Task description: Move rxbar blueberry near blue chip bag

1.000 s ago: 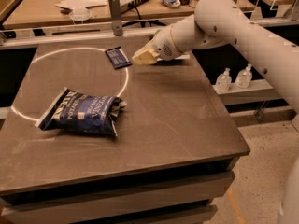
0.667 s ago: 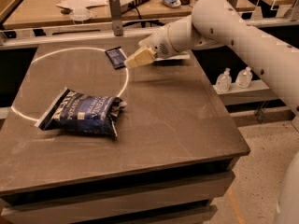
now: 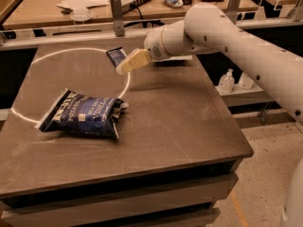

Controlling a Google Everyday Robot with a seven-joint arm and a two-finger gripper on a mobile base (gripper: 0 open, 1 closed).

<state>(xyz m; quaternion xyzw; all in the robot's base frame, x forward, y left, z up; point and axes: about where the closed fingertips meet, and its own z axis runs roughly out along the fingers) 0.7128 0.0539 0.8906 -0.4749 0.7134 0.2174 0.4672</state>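
Note:
The rxbar blueberry [image 3: 114, 55] is a small dark navy bar lying on the grey table [image 3: 180, 122] at the back, left of centre. My gripper [image 3: 127, 64] comes in from the right on the white arm [image 3: 213, 27] and sits right at the bar's near right edge, covering part of it. The blue chip bag [image 3: 85, 115] lies crinkled on the left half of the table, well in front of the bar and apart from the gripper.
A bright ring of light [image 3: 71, 51] runs across the table's left side. A grey post [image 3: 116, 11] stands at the back edge. A desk with papers [image 3: 80, 1] lies behind. Two small bottles [image 3: 236, 81] stand on a lower shelf to the right.
My gripper has moved left toward the rxbar and now overlaps its edge. The chip bag and the bar have not moved.

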